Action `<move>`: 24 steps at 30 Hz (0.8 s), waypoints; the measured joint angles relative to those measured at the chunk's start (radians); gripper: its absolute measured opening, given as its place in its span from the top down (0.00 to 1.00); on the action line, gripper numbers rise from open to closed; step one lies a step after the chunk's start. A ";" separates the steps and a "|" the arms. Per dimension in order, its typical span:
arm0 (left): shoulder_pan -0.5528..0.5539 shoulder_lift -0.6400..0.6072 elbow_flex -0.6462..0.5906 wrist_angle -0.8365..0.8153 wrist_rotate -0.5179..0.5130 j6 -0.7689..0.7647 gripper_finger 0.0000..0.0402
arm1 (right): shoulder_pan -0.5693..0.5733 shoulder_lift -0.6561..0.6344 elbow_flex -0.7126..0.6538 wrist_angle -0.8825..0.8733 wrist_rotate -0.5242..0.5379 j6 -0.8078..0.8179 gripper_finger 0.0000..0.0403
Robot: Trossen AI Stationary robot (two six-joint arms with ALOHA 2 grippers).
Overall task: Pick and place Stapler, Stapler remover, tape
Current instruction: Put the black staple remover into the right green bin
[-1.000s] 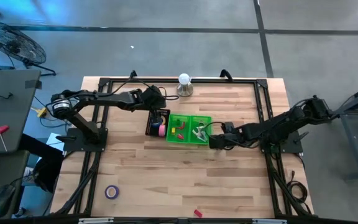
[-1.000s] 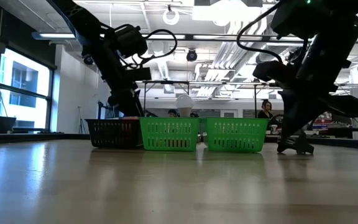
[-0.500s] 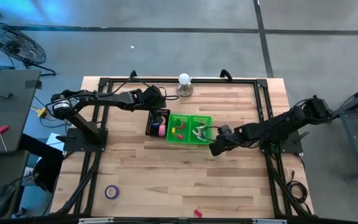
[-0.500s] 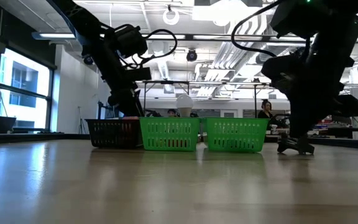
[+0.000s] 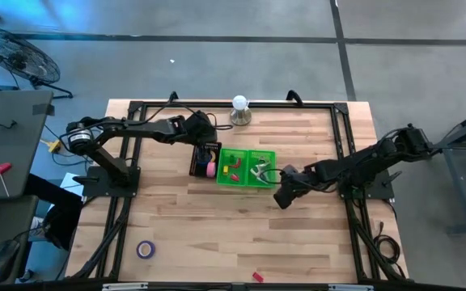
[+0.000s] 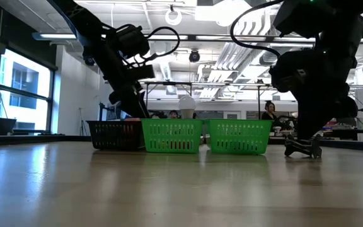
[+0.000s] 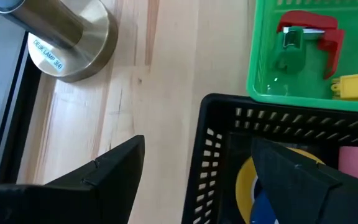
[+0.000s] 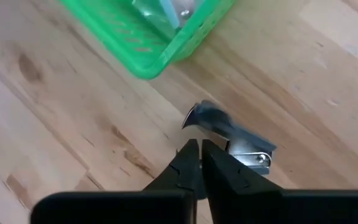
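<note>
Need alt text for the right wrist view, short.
The right hand, fingers shut and empty, hovers over a grey metal staple remover lying on the wooden table. A corner of a green basket sits just beyond it.

Bright, even light from the ceiling

Ceiling lamps [image 6: 232,9] glared white in the low view, both arms were dark against them, and the bench [image 6: 169,189] near the camera was blurred.

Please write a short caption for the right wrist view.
Shut right gripper above a stapler remover beside the green basket.
</note>
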 joint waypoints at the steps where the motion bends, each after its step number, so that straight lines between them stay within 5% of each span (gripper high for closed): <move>1: 0.000 0.000 0.000 0.000 0.000 0.000 0.28 | -0.003 0.000 0.000 0.000 0.003 0.011 0.97; 14: 0.000 0.000 -0.073 0.091 -0.016 0.026 0.28 | -0.003 0.000 0.000 0.024 0.029 0.019 0.64; 24: 0.000 0.000 -0.101 0.151 -0.040 0.035 0.28 | -0.005 0.146 0.009 0.201 -0.071 0.018 0.59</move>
